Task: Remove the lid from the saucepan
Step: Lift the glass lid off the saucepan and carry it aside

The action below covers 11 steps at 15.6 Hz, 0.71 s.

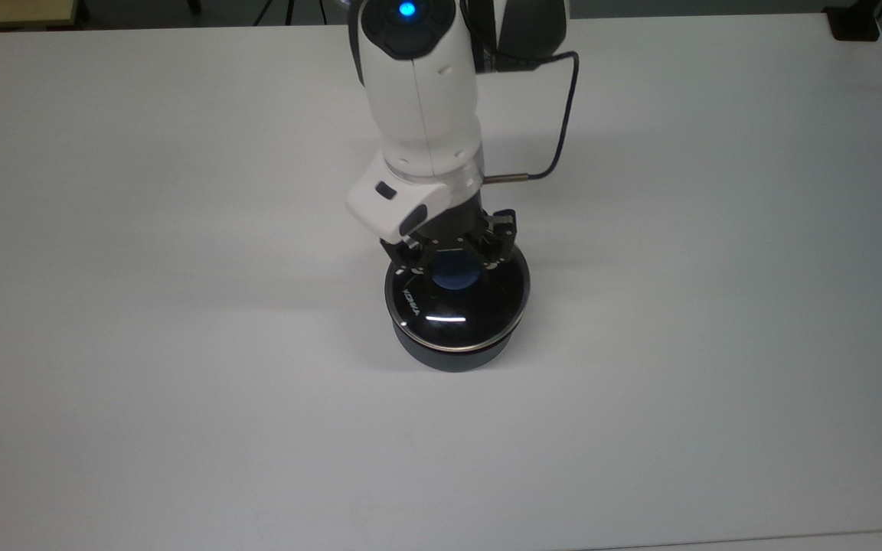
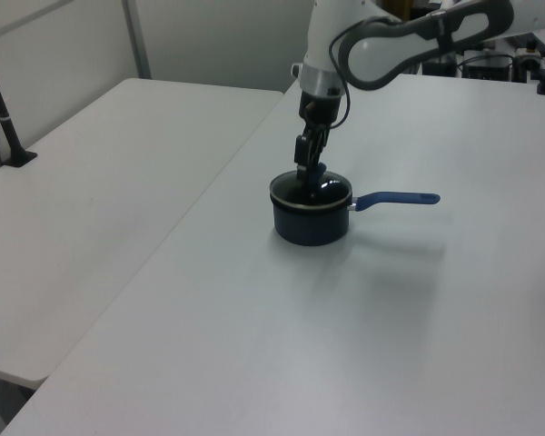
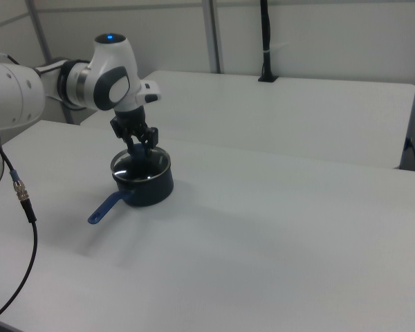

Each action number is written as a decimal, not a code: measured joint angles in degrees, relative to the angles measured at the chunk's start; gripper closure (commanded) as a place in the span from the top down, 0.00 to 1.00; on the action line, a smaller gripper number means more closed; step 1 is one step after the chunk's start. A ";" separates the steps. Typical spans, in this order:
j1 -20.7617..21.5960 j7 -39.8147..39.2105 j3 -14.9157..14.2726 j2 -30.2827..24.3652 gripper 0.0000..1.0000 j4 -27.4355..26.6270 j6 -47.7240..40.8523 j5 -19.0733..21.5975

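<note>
the pan (image 1: 452,353) sits out on the white counter (image 1: 181,306), around the middle in the top view, with the lid (image 1: 456,310) over its mouth. lid is dark-looking glass with a metal rim, white lettering near the top view's left edge of it, and a blue knob (image 1: 455,276) in the centre. in the top view the lid rim looks a touch off from the pan wall below it, but i can't tell if it's lifted clear or seated.

the hand (image 1: 452,264) comes down from the white arm (image 1: 419,92) right over the knob, one black finger (image 1: 413,264) on each side of it. the fingers look closed in against the knob (pretty sure it's gripped, the gap is just the knob's width).

in the left view the hand (image 2: 309,170) is just above the pan (image 2: 311,222) and the blue handle (image 2: 395,198) sticks out to the left view's right. in the right view the handle (image 3: 107,206) points toward the right view's lower left, hand (image 3: 140,146) on top of the lid (image 3: 141,165).

a black cable (image 1: 563,122) loops off the arm's wrist.
</note>
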 measured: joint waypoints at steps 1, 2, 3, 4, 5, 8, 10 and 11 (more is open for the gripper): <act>-0.24 -0.81 -0.18 -0.65 0.52 0.33 -1.06 -0.56; -0.70 -1.76 -0.28 -1.54 0.52 0.67 -2.77 -1.61; -1.49 -3.06 -0.38 -2.55 0.52 0.82 -4.83 -2.63; -2.66 -4.71 -0.48 -3.51 0.52 0.82 -6.69 -3.50; -4.20 -6.76 -0.56 -4.39 0.52 0.79 -8.07 -4.16; -9.83 -11.95 -0.86 -5.75 0.52 -0.98 -9.33 -5.59; -13.14 -13.50 -0.97 -5.60 0.52 -3.30 -8.57 -7.44; -14.32 -13.85 -0.99 -5.47 0.52 -4.73 -6.82 -7.93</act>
